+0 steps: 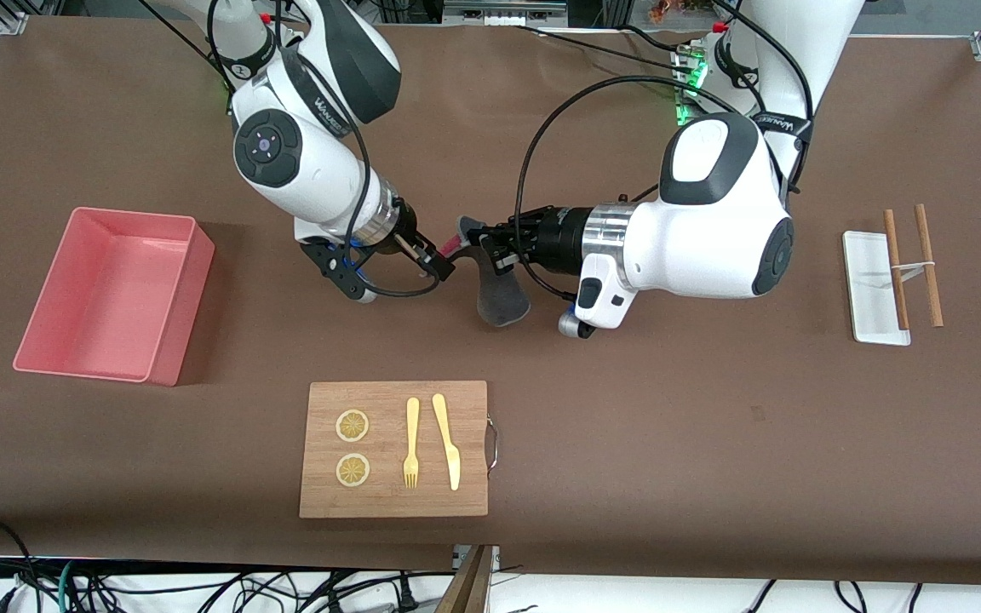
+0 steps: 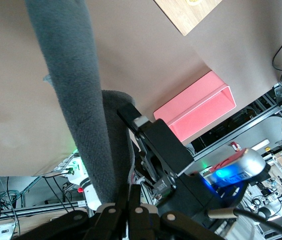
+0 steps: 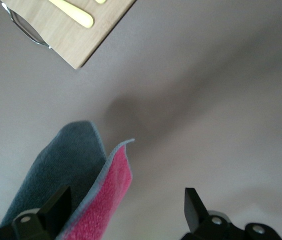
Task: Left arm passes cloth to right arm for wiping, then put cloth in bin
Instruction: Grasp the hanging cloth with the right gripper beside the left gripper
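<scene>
Hanging in mid-air at the centre of the front view, the small soft cloth, dark grey on one face and pink-red on the other (image 1: 499, 294), is pinched at its top edge by the left gripper (image 1: 475, 243), whose jaws are pressed together on it. The right gripper (image 1: 441, 262) sits right beside it with jaws spread wide; in the right wrist view the cloth's pink face (image 3: 108, 200) lies between the two black fingertips (image 3: 193, 206), close to one, well clear of the other.

One pink rectangular plastic bin (image 1: 111, 294) stands at middle left of the front view, apart from both grippers. One wooden cutting board (image 1: 394, 449) lies lower centre, carrying two round lemon slices (image 1: 352, 426), one yellow fork (image 1: 411, 443) and one yellow knife (image 1: 447, 441). One flat white tray (image 1: 872, 288) at middle right has two brown sticks (image 1: 926, 264) lying across and beside it. Brown table (image 1: 712, 409) under the cloth is bare.
</scene>
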